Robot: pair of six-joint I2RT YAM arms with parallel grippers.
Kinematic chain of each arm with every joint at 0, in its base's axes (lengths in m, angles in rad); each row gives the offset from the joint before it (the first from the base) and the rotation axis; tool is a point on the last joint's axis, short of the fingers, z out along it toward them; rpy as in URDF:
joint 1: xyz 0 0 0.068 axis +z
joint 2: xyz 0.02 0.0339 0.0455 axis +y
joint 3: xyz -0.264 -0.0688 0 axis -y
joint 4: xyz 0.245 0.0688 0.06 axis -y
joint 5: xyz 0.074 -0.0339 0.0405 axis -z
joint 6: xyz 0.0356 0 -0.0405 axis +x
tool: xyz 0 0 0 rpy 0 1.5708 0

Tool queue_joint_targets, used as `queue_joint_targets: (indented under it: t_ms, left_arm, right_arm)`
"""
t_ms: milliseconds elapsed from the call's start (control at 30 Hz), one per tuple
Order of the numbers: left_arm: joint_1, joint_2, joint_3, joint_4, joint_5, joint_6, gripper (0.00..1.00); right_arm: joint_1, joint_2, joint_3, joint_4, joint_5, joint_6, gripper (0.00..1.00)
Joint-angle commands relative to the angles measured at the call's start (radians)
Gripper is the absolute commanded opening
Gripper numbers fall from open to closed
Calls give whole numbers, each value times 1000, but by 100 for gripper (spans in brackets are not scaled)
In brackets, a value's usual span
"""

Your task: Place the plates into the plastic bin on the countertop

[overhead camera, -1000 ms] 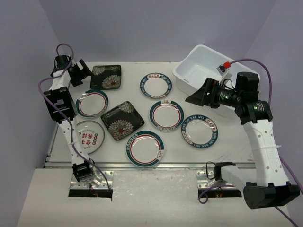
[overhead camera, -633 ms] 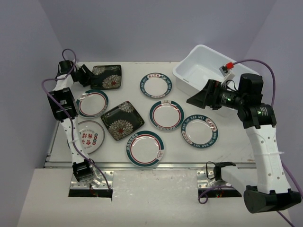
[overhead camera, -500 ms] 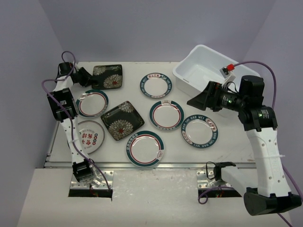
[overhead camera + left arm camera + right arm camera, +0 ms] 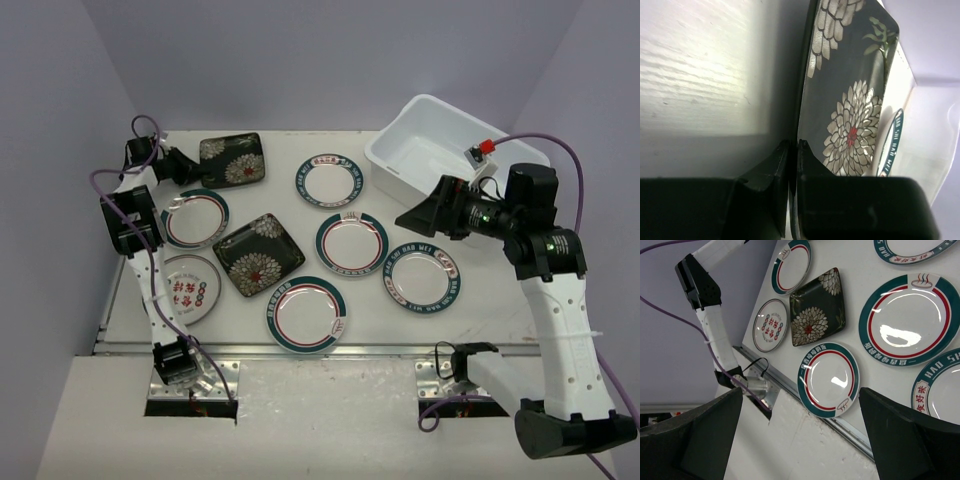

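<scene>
My left gripper (image 4: 190,166) is shut on the left edge of a square black plate (image 4: 233,160) with white flowers at the back left of the countertop (image 4: 490,310). The left wrist view shows both fingers (image 4: 774,175) pinching that plate (image 4: 850,100) by its rim. A second black plate (image 4: 258,256) and several round teal-rimmed plates, such as one plate (image 4: 352,243), lie flat mid-table. My right gripper (image 4: 412,212) hangs open above the table, in front of the white plastic bin (image 4: 398,165). Below it a teal-rimmed plate (image 4: 829,379) lies near the front rail.
A small white plate with red lettering (image 4: 190,290) sits at the front left. The metal rail (image 4: 320,350) runs along the near edge. Purple walls close in on the left and back. A purple cable (image 4: 570,165) loops over the right arm.
</scene>
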Motion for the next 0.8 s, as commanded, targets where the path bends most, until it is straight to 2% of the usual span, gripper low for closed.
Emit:
queue_joint_targets:
  t_ms: [0, 167, 333, 500, 633, 767]
  left_arm:
    - [-33, -182, -91, 180, 50, -147, 0]
    - [-73, -310, -154, 354, 113, -281, 0]
    - [-107, -389, -175, 359, 148, -299, 0]
    - [-159, -584, -357, 358, 156, -285, 0]
    - [-248, -783, -552, 349, 157, -263, 0]
    - [-338, -949, -693, 359, 109, -282, 0]
  right_arm:
    - [4, -8, 8, 35, -1, -7, 99]
    - [4, 30, -9, 85, -15, 6, 99]
    - [4, 90, 15, 101, -11, 5, 99]
    - [4, 212, 106, 87, -41, 17, 99]
    - [4, 426, 284, 72, -79, -9, 99]
    - [4, 566, 395, 63, -83, -34, 99]
